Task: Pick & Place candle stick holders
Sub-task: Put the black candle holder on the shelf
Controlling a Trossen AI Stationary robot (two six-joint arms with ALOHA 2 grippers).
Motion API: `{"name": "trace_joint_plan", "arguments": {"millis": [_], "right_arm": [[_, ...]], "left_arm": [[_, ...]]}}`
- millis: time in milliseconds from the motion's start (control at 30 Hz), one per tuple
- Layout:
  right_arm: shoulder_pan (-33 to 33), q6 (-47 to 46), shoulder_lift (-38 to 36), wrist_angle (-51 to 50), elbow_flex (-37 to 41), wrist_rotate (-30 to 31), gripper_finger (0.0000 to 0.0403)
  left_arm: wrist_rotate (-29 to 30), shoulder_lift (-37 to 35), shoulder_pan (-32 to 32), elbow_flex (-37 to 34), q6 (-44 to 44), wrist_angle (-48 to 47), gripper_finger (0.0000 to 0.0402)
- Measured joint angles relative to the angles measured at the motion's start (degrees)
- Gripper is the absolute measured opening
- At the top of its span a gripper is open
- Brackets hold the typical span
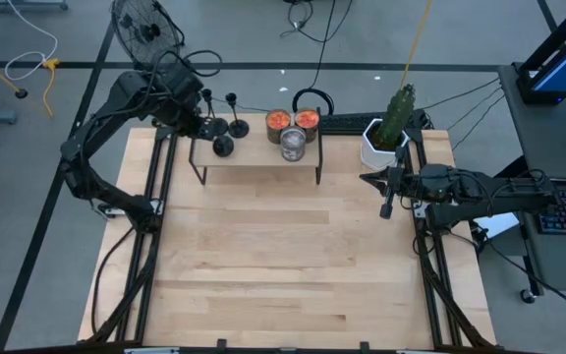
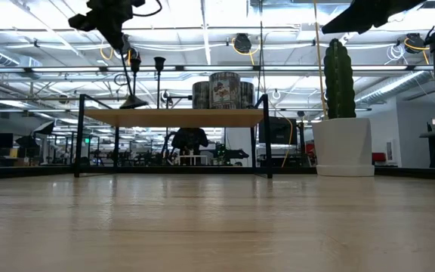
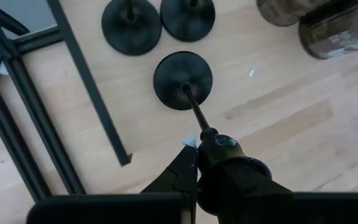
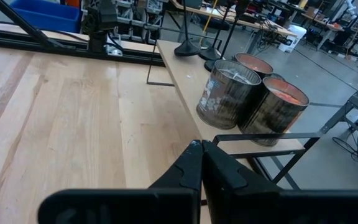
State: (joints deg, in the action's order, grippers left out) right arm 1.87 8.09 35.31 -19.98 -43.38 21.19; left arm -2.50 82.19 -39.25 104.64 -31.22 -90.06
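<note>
Left gripper clamped narrow on the top of a candle stick holder's stem, up over the left end of the small raised shelf. Held candle stick holder hanging straight below the fingers, round base just above the shelf top or resting on it, cannot tell which. Two more candle stick holders just beyond that base, side by side, upright on the shelf. Three metal candle tins farther along the shelf, at its right end, clustered and touching. Right gripper closed with fingertips together, holding nothing, waiting raised off the shelf's right end. White pot with a cactus close beside that arm.
</note>
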Motion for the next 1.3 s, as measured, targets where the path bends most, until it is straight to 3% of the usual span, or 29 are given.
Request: {"name": "trace_joint_plan", "arguments": {"millis": [267, 500, 1133, 1300], "right_arm": [[0.00, 0.08, 0.01, 0.00, 0.00, 0.00, 0.0000], [-0.02, 0.08, 0.00, -0.01, 0.02, 0.00, 0.0000], [-0.02, 0.08, 0.02, 0.01, 0.00, 0.00, 0.0000], [-0.02, 0.08, 0.00, 0.01, 0.02, 0.00, 0.0000]], "left_arm": [[-0.04, 1.17, -0.10, 0.00, 1.14, 1.27, 0.0021], [-0.15, 1.46, -0.10, 0.00, 2.01, 1.75, 0.0047], [1.51, 1.45, -0.10, 0.00, 4.15, 7.93, 0.0055], [2.16, 1.43, -0.96, 0.00, 4.39, 10.64, 0.0076]]}}
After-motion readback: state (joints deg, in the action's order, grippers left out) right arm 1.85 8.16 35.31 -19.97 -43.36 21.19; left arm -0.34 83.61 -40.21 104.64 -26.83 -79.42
